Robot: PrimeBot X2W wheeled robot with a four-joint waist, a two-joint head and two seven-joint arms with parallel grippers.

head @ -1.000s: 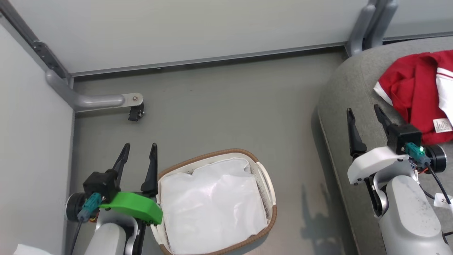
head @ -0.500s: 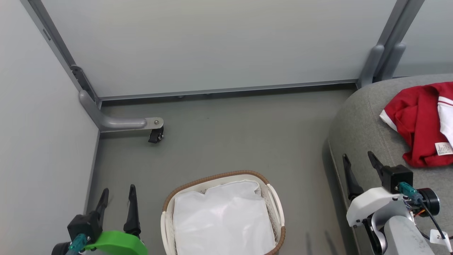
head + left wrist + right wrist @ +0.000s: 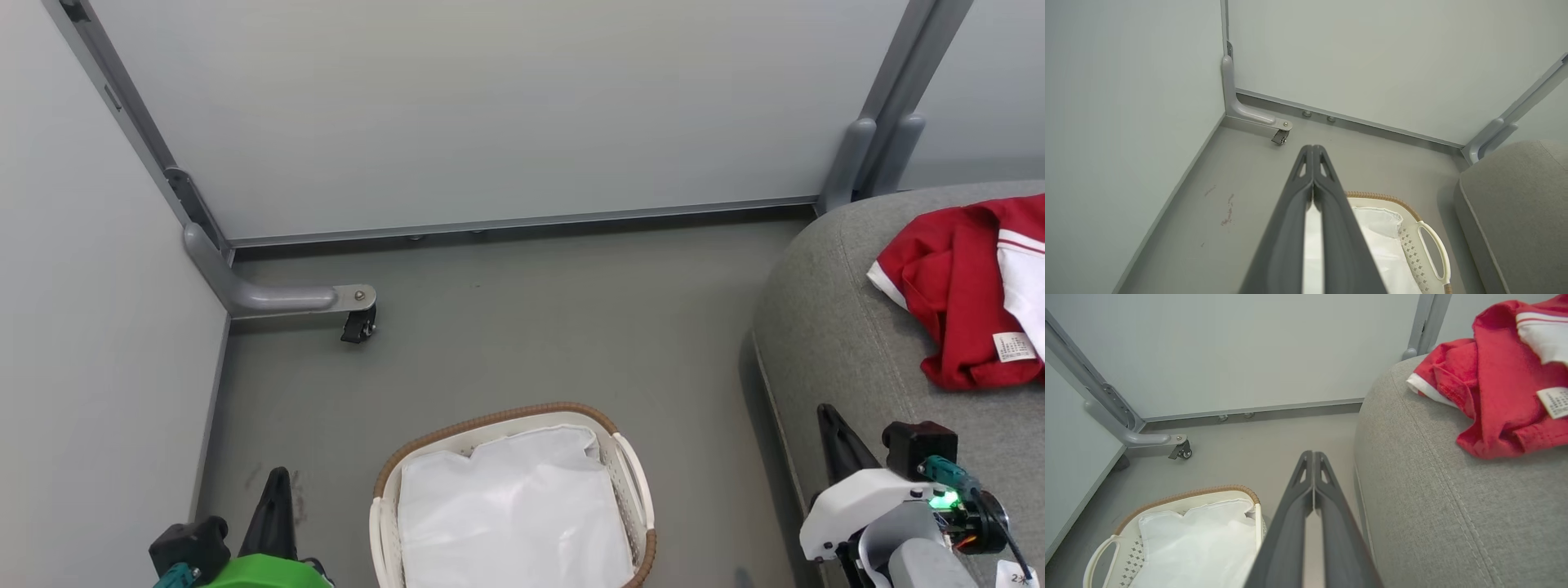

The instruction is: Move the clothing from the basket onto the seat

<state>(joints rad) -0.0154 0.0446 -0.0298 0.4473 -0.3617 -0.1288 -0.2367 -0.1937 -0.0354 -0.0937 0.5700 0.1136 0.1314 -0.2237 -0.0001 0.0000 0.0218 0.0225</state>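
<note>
The red and white clothing (image 3: 951,282) lies crumpled on the grey seat (image 3: 841,351) at the right, its small white label facing up. In the right wrist view, the clothing (image 3: 1490,388) rests on the seat (image 3: 1433,506) above and to the right of my fingers. The white basket (image 3: 490,418) with the brown rim stands on the floor at the bottom centre and holds just its white liner. My left gripper (image 3: 278,483) is left of the basket, shut and empty. My right gripper (image 3: 829,420) is at the seat's left edge, shut and empty.
Pale partition walls close off the back and left. A grey frame leg with a small caster (image 3: 357,325) juts onto the floor at the back left. Grey posts (image 3: 865,159) stand at the corner behind the seat. Open grey floor (image 3: 555,327) lies between basket and wall.
Both grippers have gone from open to shut and have sunk toward the bottom edge. The camera tilted up, so basket and seat sit lower in the view.
</note>
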